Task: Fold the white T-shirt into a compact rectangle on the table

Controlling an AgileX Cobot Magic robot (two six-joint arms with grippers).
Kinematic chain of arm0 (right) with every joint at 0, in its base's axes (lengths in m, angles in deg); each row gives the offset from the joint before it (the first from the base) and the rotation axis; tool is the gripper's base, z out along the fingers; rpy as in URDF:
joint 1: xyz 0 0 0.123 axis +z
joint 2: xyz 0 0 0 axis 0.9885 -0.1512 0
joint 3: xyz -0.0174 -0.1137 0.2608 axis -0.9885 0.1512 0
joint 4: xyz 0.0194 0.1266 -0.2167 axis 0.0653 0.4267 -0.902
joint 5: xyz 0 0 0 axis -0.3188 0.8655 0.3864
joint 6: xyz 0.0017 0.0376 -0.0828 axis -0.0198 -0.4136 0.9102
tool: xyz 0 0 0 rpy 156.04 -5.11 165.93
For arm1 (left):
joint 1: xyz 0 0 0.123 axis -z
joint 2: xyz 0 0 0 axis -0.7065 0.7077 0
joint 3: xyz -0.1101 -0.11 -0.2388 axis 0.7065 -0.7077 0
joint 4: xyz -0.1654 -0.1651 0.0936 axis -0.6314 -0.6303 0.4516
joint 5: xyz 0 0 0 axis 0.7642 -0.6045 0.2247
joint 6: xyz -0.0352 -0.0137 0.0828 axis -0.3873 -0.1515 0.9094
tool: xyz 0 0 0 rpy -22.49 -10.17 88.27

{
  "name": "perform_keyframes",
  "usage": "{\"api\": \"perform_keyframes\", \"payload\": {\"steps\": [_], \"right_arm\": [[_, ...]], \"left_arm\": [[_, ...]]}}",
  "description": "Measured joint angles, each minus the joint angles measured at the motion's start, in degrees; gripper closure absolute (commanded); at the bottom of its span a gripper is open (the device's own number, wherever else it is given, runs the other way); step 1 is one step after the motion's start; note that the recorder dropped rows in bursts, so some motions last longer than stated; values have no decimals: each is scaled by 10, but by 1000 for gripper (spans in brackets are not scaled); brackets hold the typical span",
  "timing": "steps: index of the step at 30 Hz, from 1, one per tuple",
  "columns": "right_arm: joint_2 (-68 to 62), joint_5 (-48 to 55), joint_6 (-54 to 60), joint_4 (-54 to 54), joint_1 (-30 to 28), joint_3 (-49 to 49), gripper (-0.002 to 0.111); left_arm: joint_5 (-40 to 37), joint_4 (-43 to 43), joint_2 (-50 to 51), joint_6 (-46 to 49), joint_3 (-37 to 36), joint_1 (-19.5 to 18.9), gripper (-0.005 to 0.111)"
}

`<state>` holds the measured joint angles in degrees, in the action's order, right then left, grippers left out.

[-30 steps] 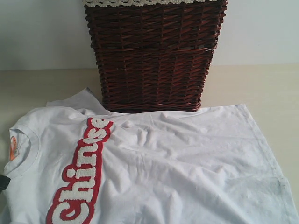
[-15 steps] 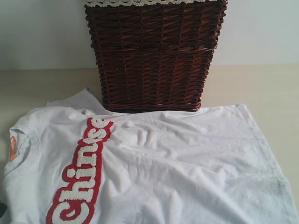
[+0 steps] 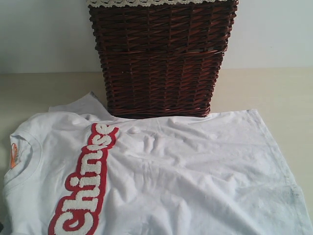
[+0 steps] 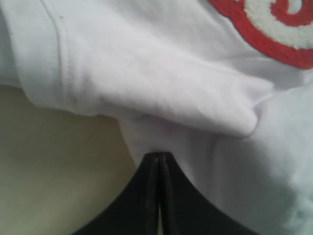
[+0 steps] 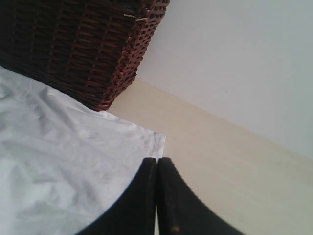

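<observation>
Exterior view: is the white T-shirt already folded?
No, the white T-shirt lies spread open across the table, its chest lettering face up.

Soft, diffuse, even light; the exterior view is slightly hazy. The left wrist view is blurred close up, the white T-shirt [image 4: 161, 83] soft-edged, shading the bench [image 4: 58, 171] beneath its sleeve.

From my end this reads as a plain staged laundry setup: beige worktop [image 3: 39, 93], blank pale wall [image 3: 44, 34] behind, dark wicker basket [image 3: 161, 63] with lace-trimmed liner [image 3: 146, 2].

White tee [image 3: 195, 171], red lettering [image 3: 90, 181]; dk-brown basket [image 3: 161, 63]
</observation>
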<state>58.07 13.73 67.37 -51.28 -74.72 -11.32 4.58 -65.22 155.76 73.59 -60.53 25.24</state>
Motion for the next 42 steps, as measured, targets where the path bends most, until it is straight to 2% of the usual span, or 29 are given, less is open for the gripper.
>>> {"api": "perform_keyframes", "payload": {"steps": [4,10,18,21,27,32,36,38,40,41,42], "right_arm": [[0,0,0,0,0,0,108],[0,0,0,0,0,0,108],[0,0,0,0,0,0,108],[0,0,0,0,0,0,108],[0,0,0,0,0,0,108],[0,0,0,0,0,0,108],[0,0,0,0,0,0,108],[0,0,0,0,0,0,108],[0,0,0,0,0,0,108],[0,0,0,0,0,0,108],[0,0,0,0,0,0,108]], "left_arm": [[7,-2,6,0,0,0,107],[78,2,0,-82,-4,0,107],[144,23,-59,-100,-80,0,107],[174,26,-78,-134,-97,0,107],[283,93,-116,-174,-130,1,107],[331,127,-138,-175,-159,1,107],[328,105,-146,-175,-159,0,107],[286,69,-160,-174,-145,-2,107],[185,24,-198,-163,-110,-2,107],[165,11,-206,-150,-100,-2,107],[121,-34,-223,-107,-83,-2,107]]}}
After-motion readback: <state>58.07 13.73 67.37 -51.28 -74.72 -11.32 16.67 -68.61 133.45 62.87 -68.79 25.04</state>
